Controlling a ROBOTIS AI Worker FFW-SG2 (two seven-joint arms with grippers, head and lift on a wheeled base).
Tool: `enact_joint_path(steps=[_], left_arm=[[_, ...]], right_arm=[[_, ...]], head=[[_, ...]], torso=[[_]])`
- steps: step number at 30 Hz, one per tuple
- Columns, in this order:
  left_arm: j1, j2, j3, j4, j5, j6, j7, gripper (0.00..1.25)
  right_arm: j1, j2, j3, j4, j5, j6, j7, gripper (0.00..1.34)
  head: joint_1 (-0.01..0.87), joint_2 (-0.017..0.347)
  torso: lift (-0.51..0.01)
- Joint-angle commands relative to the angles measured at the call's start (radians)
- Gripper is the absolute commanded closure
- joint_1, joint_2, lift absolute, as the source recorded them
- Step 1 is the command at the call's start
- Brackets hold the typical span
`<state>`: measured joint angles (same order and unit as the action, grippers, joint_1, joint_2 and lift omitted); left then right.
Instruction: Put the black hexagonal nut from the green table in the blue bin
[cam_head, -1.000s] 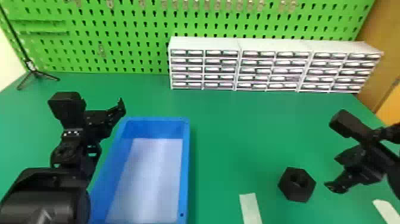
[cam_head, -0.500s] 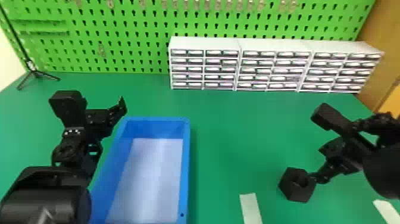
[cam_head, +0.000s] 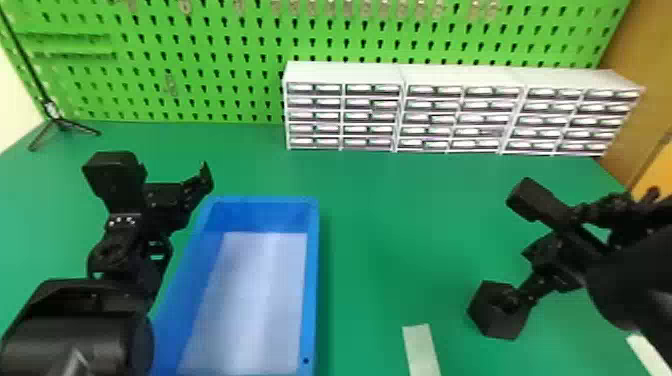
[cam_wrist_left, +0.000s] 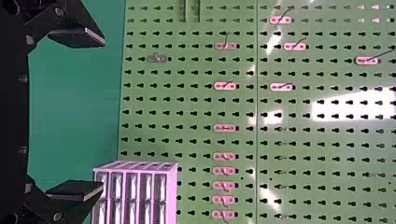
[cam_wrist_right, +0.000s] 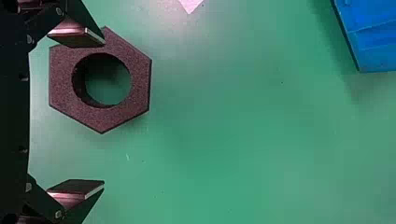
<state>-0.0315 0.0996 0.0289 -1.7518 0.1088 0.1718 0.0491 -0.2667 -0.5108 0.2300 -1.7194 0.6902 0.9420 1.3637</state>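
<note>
Right gripper (cam_wrist_right: 103, 112), black and flat-fingered, spread wide above the smooth green table (cam_head: 385, 235).
Blue, straight-walled rectangular bin (cam_head: 312, 280), pale-floored, lower left of the head view; black two-fingered left gripper (cam_wrist_left: 103, 114) farther left, also wide; thick black hexagonal nut (cam_wrist_right: 116, 119), grainy, round-holed, on the table at lower right. One finger (cam_wrist_right: 77, 36) overlaps its edge in the right wrist view, so the grip looks off-centre: best shift until the nut lies midway, then squeeze evenly, as the foam-like sides may give.
</note>
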Motion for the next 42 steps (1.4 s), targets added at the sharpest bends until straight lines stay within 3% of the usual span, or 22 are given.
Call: enact_joint_path(steps=[1,9,28,38,42], left_arm=[[-0.001,-0.001,0.0,0.0,0.0,0.0,0.0,0.2],[-0.005,-0.001,0.0,0.002,0.002,0.0,0.0,0.2],[-0.008,-0.001,0.006,0.002,0.003,-0.011,0.0,0.2],[-0.008,-0.001,0.006,0.002,0.003,-0.014,0.002,0.2],[-0.008,-0.001,0.006,0.002,0.003,-0.014,0.002,0.2]], right_arm=[[-0.014,0.025,-0.004,0.043,0.025,-0.025,0.003,0.22],[-0.023,0.058,-0.026,0.121,0.032,-0.066,-0.008,0.22],[-0.043,0.075,-0.018,0.231,-0.031,-0.127,-0.14,0.24],[-0.043,0.074,-0.014,0.239,-0.032,-0.126,-0.143,0.33],[-0.042,0.074,-0.014,0.239,-0.032,-0.124,-0.143,0.49]], head=[[0.686,0.028],[0.686,0.028],[0.686,0.028],[0.686,0.028],[0.686,0.028]], torso=[[-0.096],[-0.096],[-0.096],[-0.096],[-0.096]])
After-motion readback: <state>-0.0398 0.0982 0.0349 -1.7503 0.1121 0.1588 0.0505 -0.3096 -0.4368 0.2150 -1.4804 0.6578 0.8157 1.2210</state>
